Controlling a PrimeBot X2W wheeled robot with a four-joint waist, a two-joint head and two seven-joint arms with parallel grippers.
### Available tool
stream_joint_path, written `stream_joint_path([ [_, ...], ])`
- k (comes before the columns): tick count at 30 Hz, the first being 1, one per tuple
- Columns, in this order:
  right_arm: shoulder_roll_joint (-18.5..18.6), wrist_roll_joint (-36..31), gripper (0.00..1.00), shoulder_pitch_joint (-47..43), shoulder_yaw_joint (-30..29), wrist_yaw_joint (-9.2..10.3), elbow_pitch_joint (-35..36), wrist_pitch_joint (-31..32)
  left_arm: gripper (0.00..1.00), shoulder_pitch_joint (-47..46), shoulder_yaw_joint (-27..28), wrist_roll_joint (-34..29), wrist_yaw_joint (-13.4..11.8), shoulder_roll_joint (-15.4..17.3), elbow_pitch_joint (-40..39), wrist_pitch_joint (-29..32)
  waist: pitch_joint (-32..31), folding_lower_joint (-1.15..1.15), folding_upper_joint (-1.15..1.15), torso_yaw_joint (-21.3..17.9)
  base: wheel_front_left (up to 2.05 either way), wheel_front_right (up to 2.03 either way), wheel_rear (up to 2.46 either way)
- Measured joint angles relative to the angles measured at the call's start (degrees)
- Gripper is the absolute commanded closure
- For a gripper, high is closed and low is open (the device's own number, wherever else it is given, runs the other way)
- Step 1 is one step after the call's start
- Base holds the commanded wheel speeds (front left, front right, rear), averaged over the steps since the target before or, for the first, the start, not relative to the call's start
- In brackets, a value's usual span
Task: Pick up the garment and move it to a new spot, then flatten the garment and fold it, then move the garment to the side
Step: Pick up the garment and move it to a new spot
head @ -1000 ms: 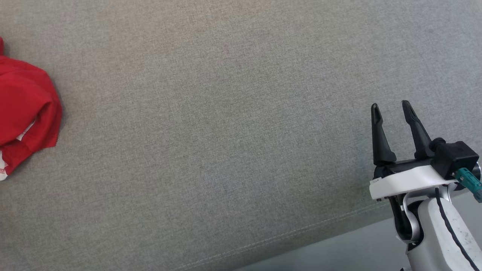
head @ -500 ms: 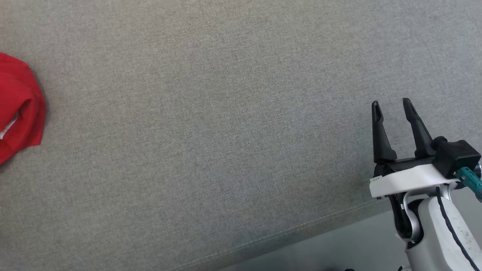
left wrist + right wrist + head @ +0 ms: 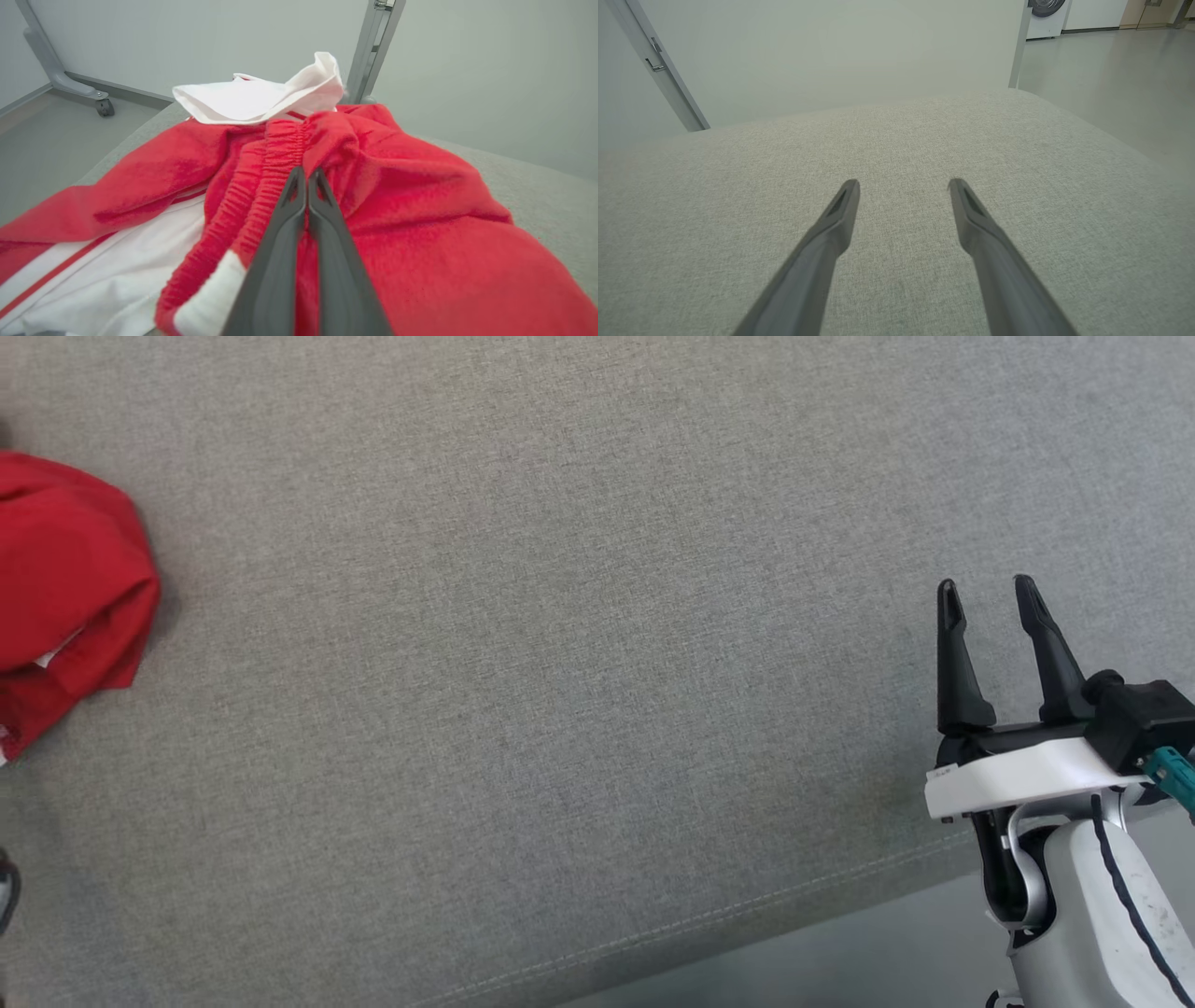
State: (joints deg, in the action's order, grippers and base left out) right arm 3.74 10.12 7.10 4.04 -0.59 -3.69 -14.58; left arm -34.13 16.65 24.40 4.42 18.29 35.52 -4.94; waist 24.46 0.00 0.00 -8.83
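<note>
Left hand (image 3: 307, 173) is clamped shut on a fold of the red-and-white shorts (image 3: 411, 196), fingertips pinching the fabric right beside the elastic waistband (image 3: 275, 154). The shorts sit crumpled at the left edge of the grey padded surface (image 3: 560, 663). Right hand (image 3: 987, 584) hangs wide open over bare grey fabric near the front seam, well apart from the shorts, holding nothing.

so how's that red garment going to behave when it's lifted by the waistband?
Likely floppy: the garment lies in soft crumpled folds, so it should drape from the pinch point. Probably light for its bulk; no hard parts show. The gathered elastic waistband at the shut left end effector may stretch before the rest follows.
</note>
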Motion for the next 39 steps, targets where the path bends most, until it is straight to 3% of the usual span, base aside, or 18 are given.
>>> stream_joint_path([
  [11,-0.29,-0.01,0.00,-0.01,0.40,-0.91,-1.29,0.00,1.00,0.10,-11.57,-1.75,2.66,-6.24,-10.14,-4.75,-3.89,0.00,0.00,3.08,0.00,0.00,0.00],
  [23,-0.49,-0.12,0.00,-0.03,1.81,-1.93,-1.76,0.00,1.00,3.71,-30.36,-3.18,2.71,-14.17,-22.82,-2.65,-10.96,0.00,0.00,5.39,0.00,0.00,0.00],
  [33,-0.71,-0.04,0.00,-0.73,3.26,-2.44,-1.97,0.00,1.00,4.01,-46.08,0.18,2.71,-14.67,-35.71,2.00,-15.78,0.00,0.00,5.16,0.00,0.00,0.00],
  [39,-0.91,0.35,0.00,-1.81,4.11,-2.60,-1.89,0.00,1.00,4.65,-45.22,0.37,2.71,-14.05,-39.09,5.59,-16.72,0.00,0.00,4.11,0.00,0.00,0.00],
])
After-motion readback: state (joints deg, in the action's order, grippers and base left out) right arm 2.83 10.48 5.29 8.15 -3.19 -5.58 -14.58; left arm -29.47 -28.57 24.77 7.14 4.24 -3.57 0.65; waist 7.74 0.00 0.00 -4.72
